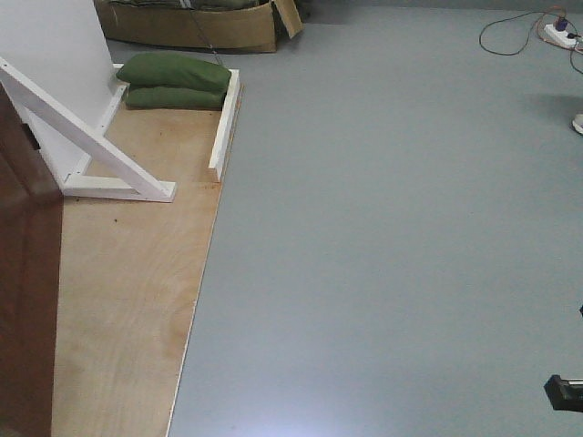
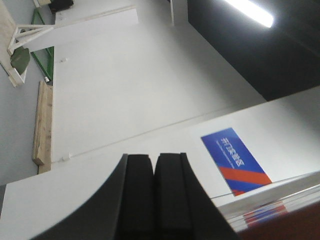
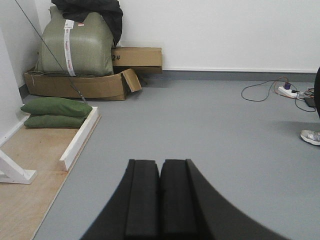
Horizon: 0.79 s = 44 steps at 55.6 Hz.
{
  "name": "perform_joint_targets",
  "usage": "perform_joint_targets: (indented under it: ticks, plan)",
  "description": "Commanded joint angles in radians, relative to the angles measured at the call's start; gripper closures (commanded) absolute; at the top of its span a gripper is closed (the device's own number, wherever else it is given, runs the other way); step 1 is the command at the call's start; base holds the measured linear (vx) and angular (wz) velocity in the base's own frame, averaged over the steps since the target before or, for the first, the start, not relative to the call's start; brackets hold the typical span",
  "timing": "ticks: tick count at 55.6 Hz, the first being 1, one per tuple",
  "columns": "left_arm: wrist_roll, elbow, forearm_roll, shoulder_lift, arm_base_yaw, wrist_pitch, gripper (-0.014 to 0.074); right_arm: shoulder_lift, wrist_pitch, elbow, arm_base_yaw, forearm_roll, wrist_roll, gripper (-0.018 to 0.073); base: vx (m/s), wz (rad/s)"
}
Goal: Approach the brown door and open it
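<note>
The brown door (image 1: 25, 273), glossy and reddish-brown, shows only as a strip at the left edge of the front view; its handle is out of view. It stands on the plywood platform (image 1: 127, 273). My left gripper (image 2: 154, 157) is shut with nothing between its pads and points at a white wall (image 2: 125, 85); a reddish-brown strip (image 2: 295, 227) lies at that view's bottom right corner. My right gripper (image 3: 160, 162) is shut and empty, held above the grey floor (image 3: 210, 125), to the right of the platform.
A white wall panel (image 1: 50, 55) with a white diagonal brace (image 1: 91, 137) stands behind the door. Two green sandbags (image 1: 173, 80) lie by a white rail (image 1: 224, 127). Cardboard boxes (image 3: 80, 82), a power strip with cables (image 3: 287, 91) and a shoe (image 3: 311, 136) sit farther off.
</note>
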Motion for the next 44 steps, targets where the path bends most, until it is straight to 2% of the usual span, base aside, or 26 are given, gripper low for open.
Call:
perform_joint_targets:
  ticks: [1, 12, 25, 29, 37, 44]
  plan:
    - [0.000, -0.034, 0.020, -0.016, -0.035, 0.383, 0.0603, -0.015, -0.078, 0.005, 0.001, -0.003, -0.005, 0.0559, 0.00, 0.02]
    - [0.000, -0.034, -0.065, -0.022, -0.035, 0.591, 0.0603, -0.015, -0.078, 0.005, 0.001, -0.003, -0.005, 0.0559, -0.01, 0.02]
    - [0.000, -0.034, -0.159, -0.076, -0.035, 0.617, 0.0603, -0.013, -0.078, 0.005, 0.001, -0.003, -0.005, 0.0559, -0.01, 0.03]
    - [0.000, -0.034, -0.158, -0.091, -0.036, 0.659, 0.0603, -0.013, -0.078, 0.005, 0.001, -0.003, -0.005, 0.0559, 0.00, 0.00]
    - [0.001, -0.034, -0.142, -0.094, -0.038, 0.849, 0.0603, -0.013, -0.078, 0.005, 0.001, -0.003, -0.005, 0.0559, 0.01, -0.03]
    - [0.003, -0.034, -0.139, -0.093, -0.038, 0.953, 0.0603, -0.013, -0.078, 0.005, 0.001, -0.003, -0.005, 0.0559, 0.00, -0.01]
